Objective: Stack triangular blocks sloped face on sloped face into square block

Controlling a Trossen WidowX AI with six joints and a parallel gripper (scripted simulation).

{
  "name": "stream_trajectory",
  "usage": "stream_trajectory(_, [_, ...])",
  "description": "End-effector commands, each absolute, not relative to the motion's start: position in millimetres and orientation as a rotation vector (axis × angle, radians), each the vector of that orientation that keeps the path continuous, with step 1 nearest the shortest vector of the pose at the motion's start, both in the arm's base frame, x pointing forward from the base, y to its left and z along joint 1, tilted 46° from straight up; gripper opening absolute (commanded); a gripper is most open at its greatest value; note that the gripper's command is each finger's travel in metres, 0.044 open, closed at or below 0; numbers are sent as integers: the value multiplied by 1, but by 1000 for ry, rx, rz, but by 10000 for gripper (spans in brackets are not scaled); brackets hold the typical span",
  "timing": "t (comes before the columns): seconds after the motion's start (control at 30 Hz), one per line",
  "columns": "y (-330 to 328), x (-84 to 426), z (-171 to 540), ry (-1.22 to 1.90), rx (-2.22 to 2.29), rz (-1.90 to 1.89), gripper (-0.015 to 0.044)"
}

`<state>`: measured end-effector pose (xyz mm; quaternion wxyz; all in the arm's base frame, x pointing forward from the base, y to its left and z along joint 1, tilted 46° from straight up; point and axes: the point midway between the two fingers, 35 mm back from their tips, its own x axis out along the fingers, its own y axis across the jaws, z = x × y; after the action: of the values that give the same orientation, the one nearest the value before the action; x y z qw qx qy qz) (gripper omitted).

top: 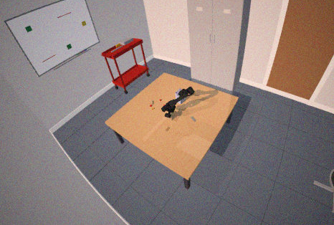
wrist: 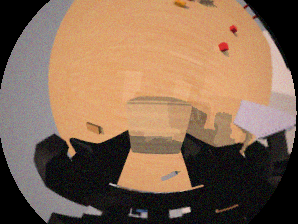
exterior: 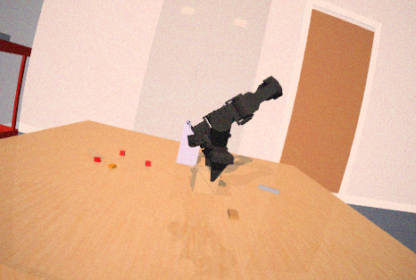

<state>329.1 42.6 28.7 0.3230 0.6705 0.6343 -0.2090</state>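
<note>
My gripper (top: pixel 168 115) (exterior: pixel 213 178) (wrist: pixel 156 131) is low over the table and shut on a tan triangular block (exterior: pixel 206 173) (wrist: pixel 157 121), with one finger on each side. The other tan triangular block (exterior: pixel 200 185) is at the table under the held one. In the exterior view a diagonal line runs between them, and together they show a nearly square outline, with no clear gap. The fingers hide part of the right side. Whether the sloped faces fully touch and the ends are even, I cannot tell. In the top view the arm hides the blocks.
On the table (top: pixel 143 117) (exterior: pixel 112 226) are a small brown block (top: pixel 168 129) (exterior: pixel 233 214) (wrist: pixel 94 127), a grey bar (top: pixel 193 119) (exterior: pixel 269 189) (wrist: pixel 170 176), an orange piece (exterior: pixel 112 166) and red cubes (exterior: pixel 148 163) (wrist: pixel 223 47). A lilac panel (exterior: pixel 187 152) (wrist: pixel 262 119) stands close beside the arm.
</note>
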Motion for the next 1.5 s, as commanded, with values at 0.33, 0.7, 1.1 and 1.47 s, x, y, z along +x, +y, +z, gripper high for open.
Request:
stream_trajectory(0.33, [43,329,28,1666,1766,-548,0])
stream_trajectory(0.7, [43,329,27,1665,1760,-549,0])
stream_trajectory(1.1, [43,329,27,1666,1761,-549,157])
stream_trajectory(1.47, [43,329,27,1666,1761,-549,440])
